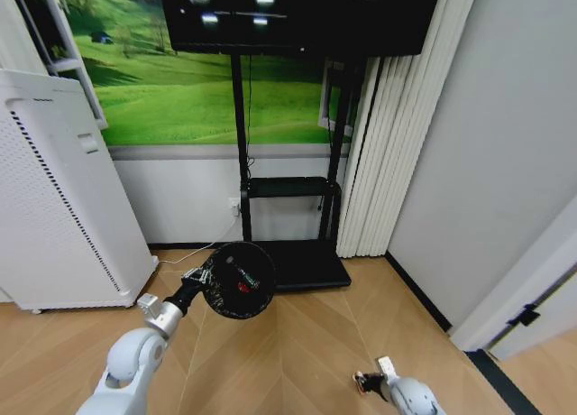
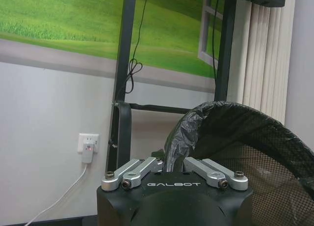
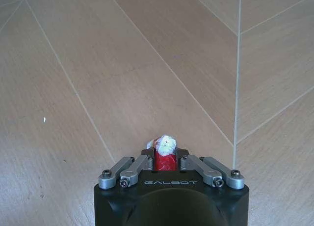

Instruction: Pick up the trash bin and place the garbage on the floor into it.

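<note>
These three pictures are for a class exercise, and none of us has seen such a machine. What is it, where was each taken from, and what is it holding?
It is a wheeled robot with two arms. The head view looks down on herringbone floor. Its left gripper holds the black mesh trash bin up by the rim, with a red piece of garbage already inside. The left wrist view shows that bin's black liner close up. The right gripper, low over the floor, has its fingers shut on a small red-and-white piece of garbage.

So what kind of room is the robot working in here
Probably an office or showroom-style indoor room: a dark screen on a black stand, a tall white appliance by the wall, and herringbone wood floor.
</note>
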